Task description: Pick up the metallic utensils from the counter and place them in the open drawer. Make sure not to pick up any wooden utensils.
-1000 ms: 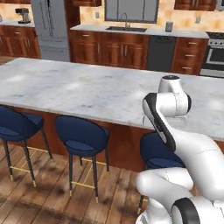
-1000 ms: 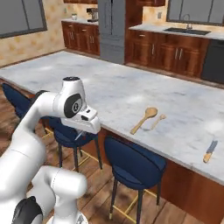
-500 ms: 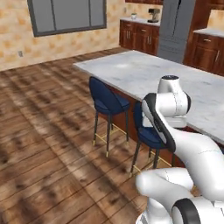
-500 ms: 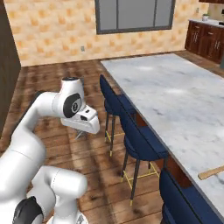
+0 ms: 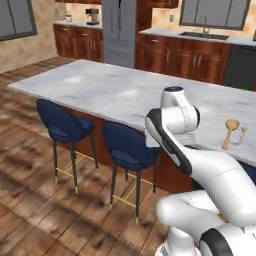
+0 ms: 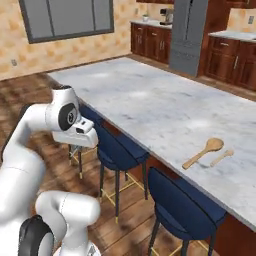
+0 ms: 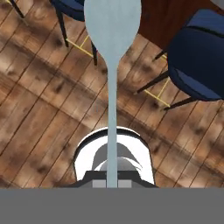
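A silver-grey metal spoon (image 7: pixel 112 26), one of the metallic utensils, sticks out of my gripper (image 7: pixel 112 181), which is shut on its handle. It hangs above the wooden floor, bowl away from the hand. In the right base view the gripper (image 6: pixel 75 148) hangs under the hand, left of the counter (image 6: pixel 165 105) on the stool side. Two wooden utensils lie on the marble: a long spoon (image 6: pixel 204 152) and a small one (image 6: pixel 221 157). From the left base view they appear as long spoon (image 5: pixel 230 131) and small spoon (image 5: pixel 243 132) at the counter's (image 5: pixel 100 90) right. The open drawer is out of view.
Blue stools (image 5: pixel 65 125) (image 5: pixel 131 145) stand along the counter's near side, with one stool (image 7: pixel 197 52) close to the spoon's right. Wooden floor (image 5: pixel 30 200) spreads to the left. Cabinets, a sink (image 5: pixel 207 36) and a fridge (image 5: pixel 120 30) line the back wall.
The whole picture has shifted, so the base has moved and turned along the counter's stool side. The arm keeps the same folded pose.
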Available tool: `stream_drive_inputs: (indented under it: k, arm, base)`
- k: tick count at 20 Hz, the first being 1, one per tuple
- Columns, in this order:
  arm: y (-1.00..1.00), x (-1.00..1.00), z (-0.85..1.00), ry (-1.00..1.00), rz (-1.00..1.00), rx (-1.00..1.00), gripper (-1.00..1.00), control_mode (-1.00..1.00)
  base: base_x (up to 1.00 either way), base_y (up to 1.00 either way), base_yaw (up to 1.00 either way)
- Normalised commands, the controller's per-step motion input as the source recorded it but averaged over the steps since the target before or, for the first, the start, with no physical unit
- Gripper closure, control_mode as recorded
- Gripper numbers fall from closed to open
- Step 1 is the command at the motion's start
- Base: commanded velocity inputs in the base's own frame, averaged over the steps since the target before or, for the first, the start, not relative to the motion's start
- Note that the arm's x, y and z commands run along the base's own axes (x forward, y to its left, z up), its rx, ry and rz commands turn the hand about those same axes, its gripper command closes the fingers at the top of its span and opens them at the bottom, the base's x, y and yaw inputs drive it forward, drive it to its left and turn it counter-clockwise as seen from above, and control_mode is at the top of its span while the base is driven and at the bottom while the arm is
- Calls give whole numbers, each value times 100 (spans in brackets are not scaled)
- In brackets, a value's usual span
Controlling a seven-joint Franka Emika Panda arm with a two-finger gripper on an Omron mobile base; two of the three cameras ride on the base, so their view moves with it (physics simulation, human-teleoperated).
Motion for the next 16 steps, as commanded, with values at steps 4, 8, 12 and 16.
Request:
stream_drive_inputs:
  k: [4,8,12,16]
  arm:
    - [0,0,0,0,0,0,100,100]
    - [0,0,0,0,0,0,100,100]
    - [0,0,0,0,0,0,100,100]
    - [0,0,0,0,0,0,100,100]
  base:
    - [0,0,-97]
    - [0,0,-98]
    - [0,0,-97]
    - [0,0,-97]
